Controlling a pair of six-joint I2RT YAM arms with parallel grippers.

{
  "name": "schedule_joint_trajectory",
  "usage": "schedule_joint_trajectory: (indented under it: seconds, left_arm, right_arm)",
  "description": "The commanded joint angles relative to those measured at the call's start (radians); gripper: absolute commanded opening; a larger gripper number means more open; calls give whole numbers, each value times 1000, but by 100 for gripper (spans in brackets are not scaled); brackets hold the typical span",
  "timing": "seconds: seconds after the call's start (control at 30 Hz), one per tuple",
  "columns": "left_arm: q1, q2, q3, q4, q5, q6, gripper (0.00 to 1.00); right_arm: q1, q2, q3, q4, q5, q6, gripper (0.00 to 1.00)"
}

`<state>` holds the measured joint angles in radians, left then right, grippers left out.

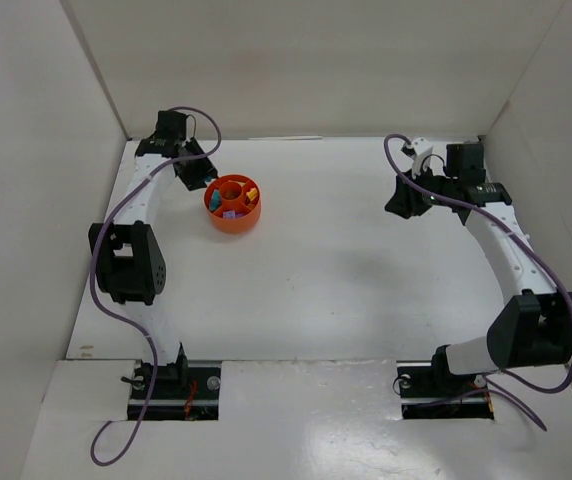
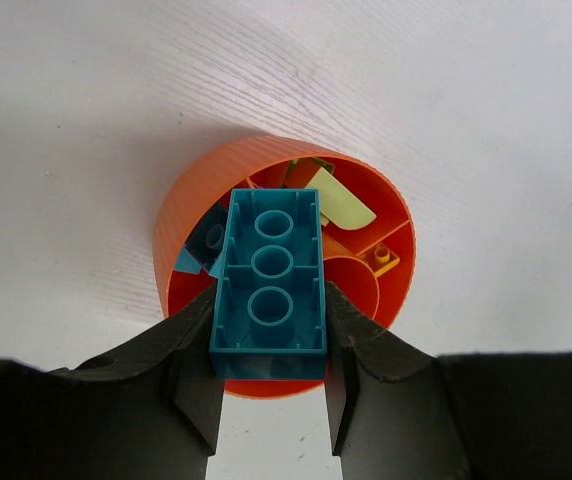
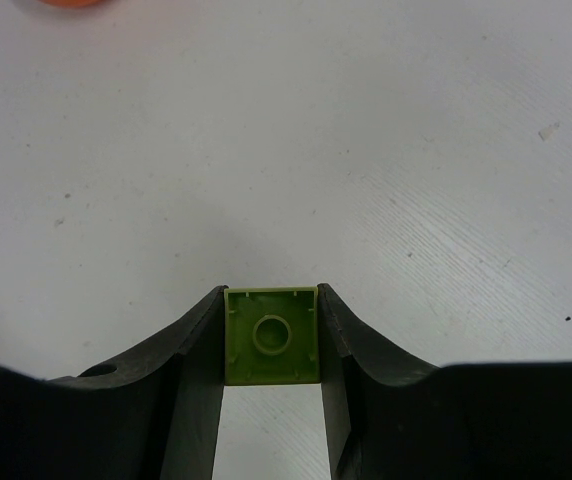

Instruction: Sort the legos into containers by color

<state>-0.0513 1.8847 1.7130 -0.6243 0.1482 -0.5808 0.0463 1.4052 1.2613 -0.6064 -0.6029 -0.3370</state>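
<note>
The round orange-red dish (image 1: 232,219) stands at the back left of the table, with several small bricks in its compartments. My left gripper (image 1: 194,172) hangs just above and behind it, shut on a cyan brick (image 2: 269,285), underside up, held over the dish (image 2: 191,200). In the dish I see a pale yellow brick (image 2: 344,205), an orange brick (image 2: 383,261) and dark blue and cyan pieces (image 2: 203,245). My right gripper (image 1: 407,200) is at the back right, shut on a lime green brick (image 3: 271,335), held above bare table.
White walls enclose the table on the left, back and right. The dish's edge shows at the top left corner of the right wrist view (image 3: 66,3). The arm bases sit at the near edge.
</note>
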Motion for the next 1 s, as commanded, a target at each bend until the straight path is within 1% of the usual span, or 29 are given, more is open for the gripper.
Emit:
schedule_joint_trajectory:
  seconds: [0.0, 0.33, 0.47, 0.57, 0.63, 0.67, 0.7, 0.77, 0.83, 0.93, 0.97]
  left_arm:
    - [-2, -58, -24, 8, 22, -19, 14]
    - [-2, -38, -64, 26, 8, -30, 14]
    - [-2, -38, -85, 46, 17, -39, 20]
    - [-2, -38, -85, 46, -10, -48, 24]
    - [-2, -38, -95, 46, -10, -48, 25]
    - [-2, -38, -95, 46, -10, -48, 30]
    - [-2, -38, -95, 46, 0, -48, 31]
    - [-2, -38, -95, 55, 10, -39, 37]
    - [-2, -38, -95, 55, 10, -39, 39]
    - [-2, -38, -104, 64, 10, -30, 46]
    - [-2, -47, -104, 64, 19, -30, 46]
  right_arm:
    - [-6, 3, 7, -3, -20, 13, 0]
    - [-6, 12, -2, -3, -20, 13, 0]
    - [-6, 12, -2, -3, -20, 13, 0]
    - [-6, 12, -2, -12, -11, 13, 0]
    - [-6, 12, -2, -12, -11, 13, 0]
    - [-6, 12, -2, -12, -11, 13, 0]
    - [-6, 12, -2, -12, -11, 13, 0]
    - [-6, 12, -2, -12, -11, 13, 0]
    - [-6, 12, -2, -12, -11, 13, 0]
    - [-6, 12, -2, -12, -11, 13, 0]
    - [-6, 12, -2, -12, -11, 13, 0]
